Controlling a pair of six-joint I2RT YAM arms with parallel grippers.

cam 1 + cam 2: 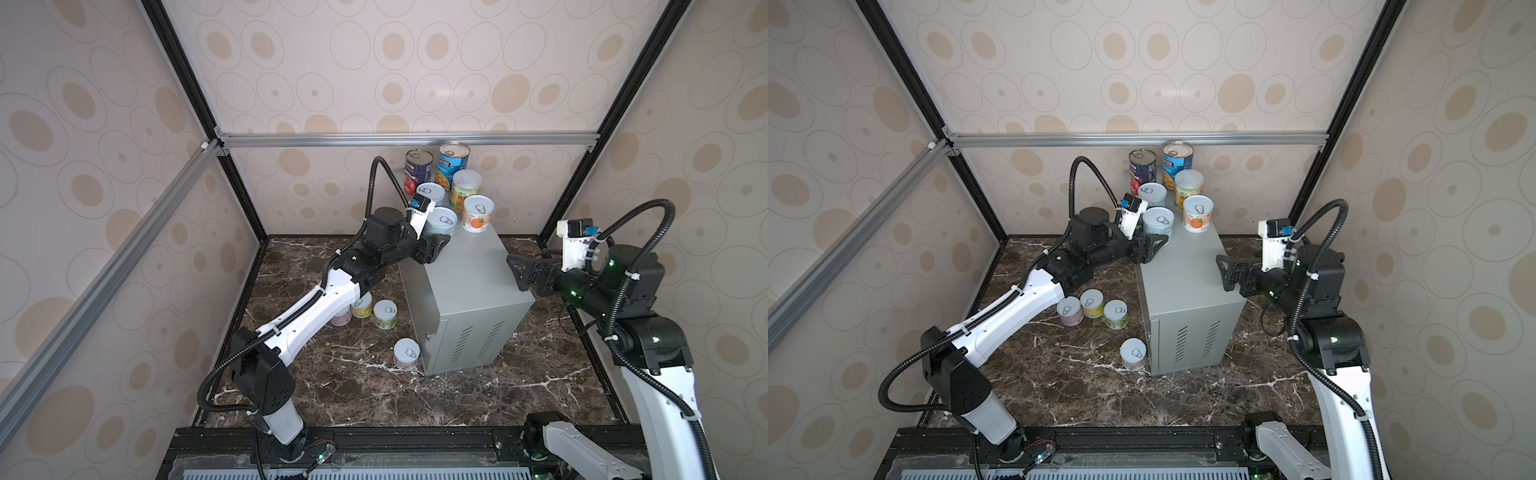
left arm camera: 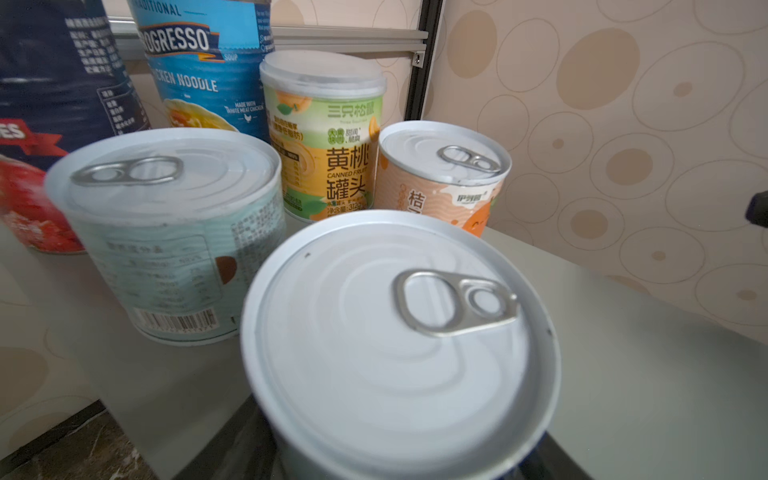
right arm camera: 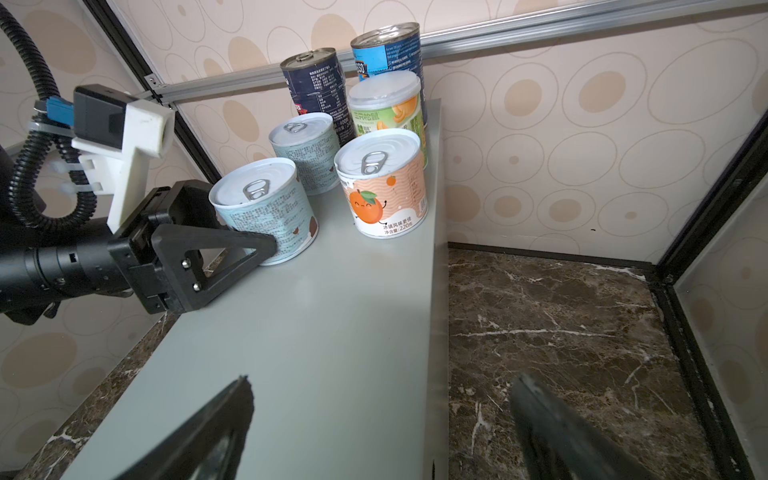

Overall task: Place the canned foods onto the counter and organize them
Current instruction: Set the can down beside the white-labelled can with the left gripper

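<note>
My left tool (image 1: pixel 440 244) is clamped on a short teal-labelled can (image 3: pixel 266 216). The right wrist view shows one black triangular finger (image 3: pixel 232 245) flat against the can's paper wall. The can stands upright on the grey sheet-metal surface (image 3: pixel 311 332), at the edge nearest the tool's wrist. The left wrist view gives only its white ringed lid and steel pull-tab, with dark finger shapes either side.

Just past the tool stands a second teal can (image 2: pixel 166 232), barcode showing. Off the tool's tip, towards my right arm, is a peach can (image 3: pixel 384 183) with a cartoon mandarin and "220" on its label. Farther from the tool are three more:
- a green-yellow can (image 2: pixel 328 145) with a translucent plastic cap, reading "CANNED FRUIT"
- a blue can (image 2: pixel 203 70) reading "PROGRESSO" and "CHICKEN NOODLE"
- a navy-red can (image 2: pixel 50 104), metal-topped like the blue one

Only the top views show that the grey surface tops a tall box (image 1: pixel 465 316) with vent slots and a small lock (image 1: pixel 427 337). Below the left tool, on the dark veined marble surface (image 1: pixel 1183 399), stand four short cans: a pink can (image 1: pixel 1069 311), a yellow can (image 1: pixel 1092 303), a green can (image 1: pixel 1116 314) and a pale can (image 1: pixel 1133 353) by the box's front corner.

My right tool (image 1: pixel 516 273) hangs with jaws spread wide and nothing between them, across the box top from the left tool.
</note>
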